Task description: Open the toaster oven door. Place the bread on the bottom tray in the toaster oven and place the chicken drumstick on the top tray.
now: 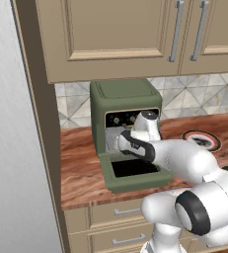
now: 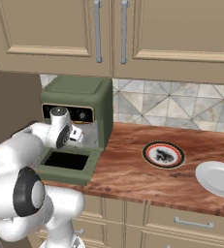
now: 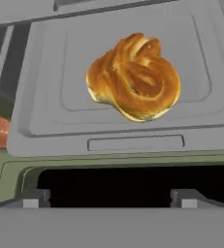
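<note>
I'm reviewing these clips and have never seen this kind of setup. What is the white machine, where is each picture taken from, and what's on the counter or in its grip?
The white machine is a robot arm in a rendered kitchen. Two pictures come from cameras behind it, one to its left and one to its right; the third looks along its hand.

On the wooden counter stands an olive-green toaster oven with its door folded down flat. The arm reaches into the oven's opening. In the hand view, a twisted golden bread roll lies on a grey tray just beyond the gripper, whose two tips stand wide apart and hold nothing.

Further right on the counter are a patterned plate and a plain white plate.
</note>
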Tool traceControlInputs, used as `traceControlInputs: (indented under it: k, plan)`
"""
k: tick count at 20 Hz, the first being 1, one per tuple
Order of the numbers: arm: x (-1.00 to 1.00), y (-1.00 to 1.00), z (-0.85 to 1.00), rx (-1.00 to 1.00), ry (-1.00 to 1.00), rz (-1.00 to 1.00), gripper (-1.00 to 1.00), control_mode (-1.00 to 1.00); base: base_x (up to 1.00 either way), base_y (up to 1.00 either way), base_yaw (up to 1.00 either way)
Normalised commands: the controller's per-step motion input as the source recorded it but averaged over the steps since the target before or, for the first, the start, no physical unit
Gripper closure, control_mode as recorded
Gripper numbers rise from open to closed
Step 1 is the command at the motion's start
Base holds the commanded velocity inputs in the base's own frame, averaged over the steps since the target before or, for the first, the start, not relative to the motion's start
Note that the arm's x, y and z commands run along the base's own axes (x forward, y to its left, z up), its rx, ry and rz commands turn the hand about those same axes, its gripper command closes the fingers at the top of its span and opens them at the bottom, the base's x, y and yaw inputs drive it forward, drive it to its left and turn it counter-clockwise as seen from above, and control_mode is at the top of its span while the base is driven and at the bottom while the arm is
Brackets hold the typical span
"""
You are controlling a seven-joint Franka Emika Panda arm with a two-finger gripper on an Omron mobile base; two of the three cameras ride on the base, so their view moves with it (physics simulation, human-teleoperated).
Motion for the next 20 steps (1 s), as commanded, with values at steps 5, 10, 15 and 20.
traceControlInputs:
  k: [5, 10, 15, 20]
  plan:
    - [-1.0, -0.02, 0.84, 0.0, -0.33, 0.07, -1.0, -1.0, 0.0, 0.0, 0.0]
    - [-0.82, 0.32, 1.0, -0.03, 0.0, 0.0, -1.0, -1.0, 0.0, 0.0, 0.0]
    - [-0.44, 0.92, 1.0, -0.15, 0.0, 0.03, -1.0, -1.0, 0.0, 0.0, 0.0]
    - [-0.32, 0.93, 1.0, -0.16, 0.0, 0.05, -1.0, -1.0, 0.0, 0.0, 0.0]
